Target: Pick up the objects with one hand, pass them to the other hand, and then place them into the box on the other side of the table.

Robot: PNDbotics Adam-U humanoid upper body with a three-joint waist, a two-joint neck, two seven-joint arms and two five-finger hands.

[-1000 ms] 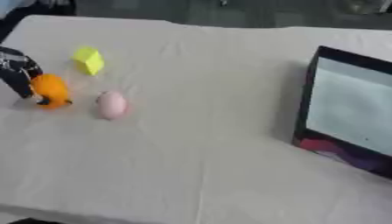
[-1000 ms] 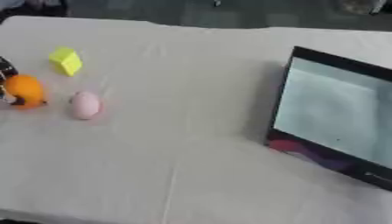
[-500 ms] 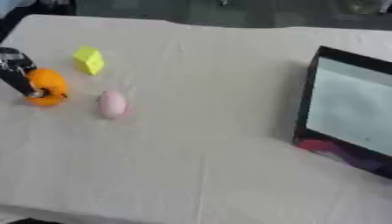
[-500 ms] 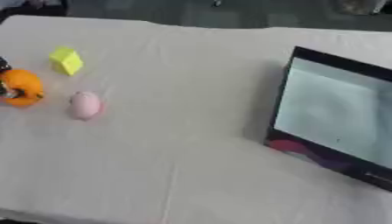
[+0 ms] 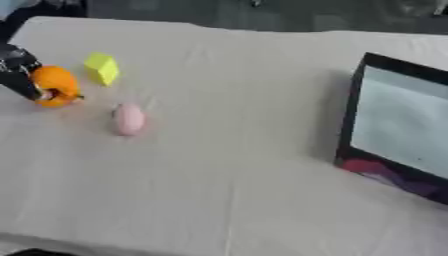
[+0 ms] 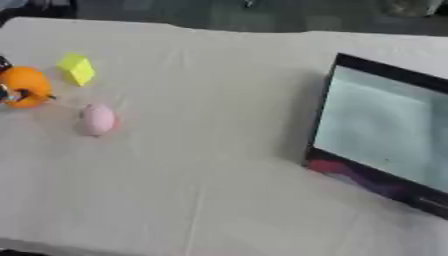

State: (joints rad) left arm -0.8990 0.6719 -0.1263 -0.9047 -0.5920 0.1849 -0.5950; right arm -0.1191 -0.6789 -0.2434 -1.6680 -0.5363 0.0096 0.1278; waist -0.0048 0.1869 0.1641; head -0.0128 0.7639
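Orange ball (image 5: 54, 86) gripped by left hand (image 5: 21, 73) at table's left edge; pink egg (image 5: 129, 119), yellow block (image 5: 101, 68) nearby.

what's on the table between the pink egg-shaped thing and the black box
Nothing: only bare cream tablecloth lies between the pink egg-shaped object and the black box, clearest in the left eye view.

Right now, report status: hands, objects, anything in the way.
Left hand closed on the orange object at the table's left edge. Right hand not in view. Yellow block and pink egg-shaped piece untouched. Box on the right, path to it open.
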